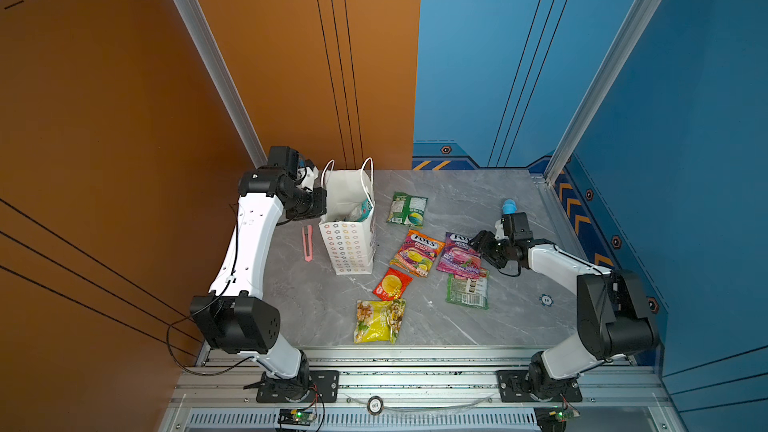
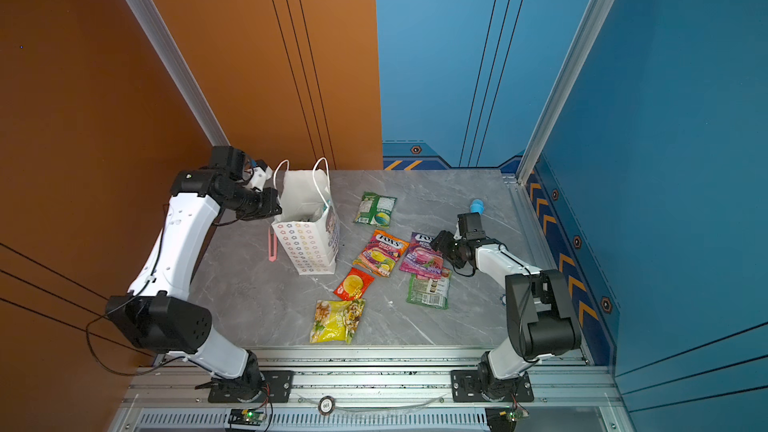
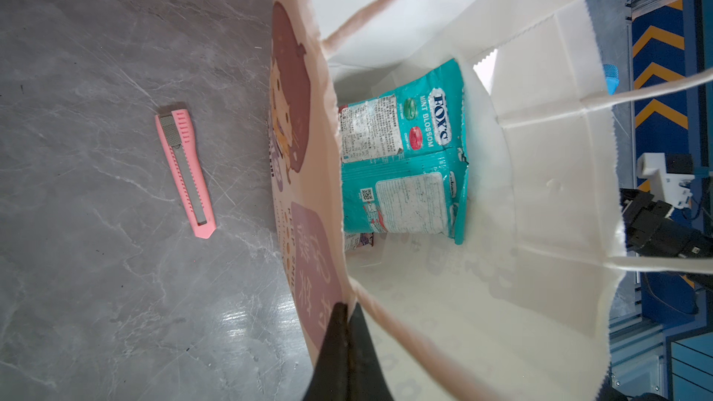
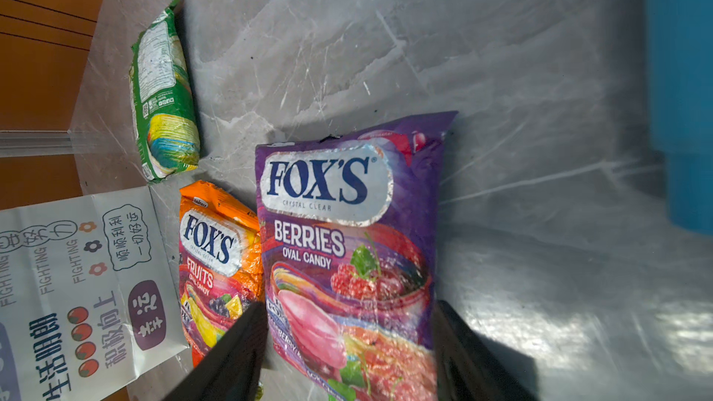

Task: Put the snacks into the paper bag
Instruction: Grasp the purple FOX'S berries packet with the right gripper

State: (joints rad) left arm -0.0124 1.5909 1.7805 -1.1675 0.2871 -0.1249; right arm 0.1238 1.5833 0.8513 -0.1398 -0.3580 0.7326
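On the grey marbled surface (image 1: 519,326), six snacks lie outside the tall white paper carrier bag (image 1: 347,243). They are a green crinkled packet (image 1: 407,209) farthest back, an orange FOX'S candy packet (image 1: 417,253), a purple FOX'S candy packet (image 1: 459,259) with its near end over the edge of a second green packet (image 1: 467,290), a small red packet (image 1: 392,284), and a yellow packet (image 1: 379,322) nearest the front. The bag stands upright near the back left.

Inside it, the left wrist view shows a teal FOX'S mint packet (image 3: 405,156) on edge, with the corner of another packet (image 3: 359,241) under it. With at least two in and six out, I judge most of the work is yet to do, and the purple packet looks like the next one.

The left tool (image 3: 348,308) has its fingers together, clamped on the bag's rim and holding the mouth open. The right tool (image 4: 349,304) has its fingers apart, one on each side of the purple packet. Whether they press on it I cannot tell.

Both top views give the full count and layout, but of the bag's contents only a teal glimpse at the mouth. Only the left wrist view shows the bottom of the bag. Only the right wrist view shows how the fingers straddle the purple packet. A pink plastic utility knife (image 3: 185,171) beside the bag and a light blue cylinder (image 1: 509,205) behind the right arm are not snacks.
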